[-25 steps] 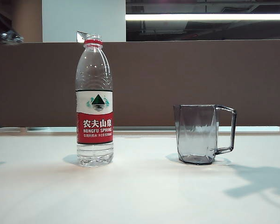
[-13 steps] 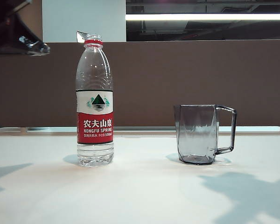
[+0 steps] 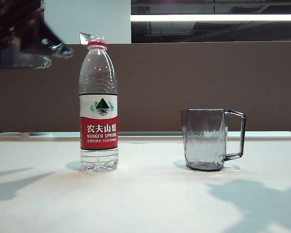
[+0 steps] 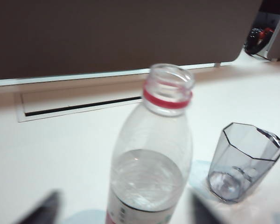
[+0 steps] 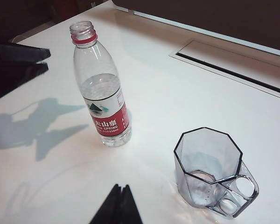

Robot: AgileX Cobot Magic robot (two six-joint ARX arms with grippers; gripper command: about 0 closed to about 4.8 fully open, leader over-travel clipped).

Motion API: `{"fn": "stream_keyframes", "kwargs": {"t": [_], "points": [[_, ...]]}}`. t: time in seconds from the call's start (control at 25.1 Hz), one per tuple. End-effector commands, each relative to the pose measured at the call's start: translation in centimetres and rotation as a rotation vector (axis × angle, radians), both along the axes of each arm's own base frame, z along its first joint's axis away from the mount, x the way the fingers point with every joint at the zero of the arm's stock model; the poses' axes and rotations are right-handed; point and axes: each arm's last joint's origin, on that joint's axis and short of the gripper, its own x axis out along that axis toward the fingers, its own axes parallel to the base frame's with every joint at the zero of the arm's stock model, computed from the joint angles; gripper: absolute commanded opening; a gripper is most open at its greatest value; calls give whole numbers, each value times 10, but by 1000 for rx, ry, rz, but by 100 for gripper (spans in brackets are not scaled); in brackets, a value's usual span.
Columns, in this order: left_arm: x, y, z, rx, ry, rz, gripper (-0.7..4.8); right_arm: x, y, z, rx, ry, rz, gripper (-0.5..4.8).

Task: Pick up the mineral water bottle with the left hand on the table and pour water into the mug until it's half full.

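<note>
The mineral water bottle (image 3: 98,104) stands upright and uncapped on the table (image 3: 145,199), left of centre, holding water (image 4: 147,179) up to its shoulder. The smoky grey mug (image 3: 206,139) stands to its right, handle turned away from the bottle, with only droplets in its bottom. My left gripper (image 3: 58,57) hangs open at the upper left, level with the bottle's neck and apart from it. In the left wrist view its blurred fingers (image 4: 44,207) flank the bottle (image 4: 151,154) without touching. My right gripper (image 5: 120,189) is shut and empty, over the table short of bottle (image 5: 102,98) and mug (image 5: 210,172).
A brown partition (image 3: 184,87) runs along the table's far edge, with a long cable slot (image 4: 84,105) in the tabletop before it. Arm shadows (image 3: 14,182) lie on the table at both front corners.
The left gripper has come in from the upper left toward the bottle's neck and its jaws have opened. The arm shadows on the table have shifted. Bottle and mug have not moved.
</note>
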Motion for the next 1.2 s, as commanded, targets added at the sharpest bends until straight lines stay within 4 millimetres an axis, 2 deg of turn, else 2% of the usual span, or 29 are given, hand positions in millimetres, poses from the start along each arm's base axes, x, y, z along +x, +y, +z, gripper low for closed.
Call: {"fn": "stream_keyframes", "kwargs": {"t": [0.04,0.72,0.96,1.2], "points": [[0,-3,0,8,-11,-17,414,0,0,4,12,-24,-2,-9],[27,-19,-25,23,-13,-22,414,0,0,4,12,-23,1,-9],[24,-33,-29,18,-32,-81,413,0,0,4,12,-23,1,-9],[29,-36,-39,30,-11,-84,414,0,0,4,14,-23,5,-9]]}}
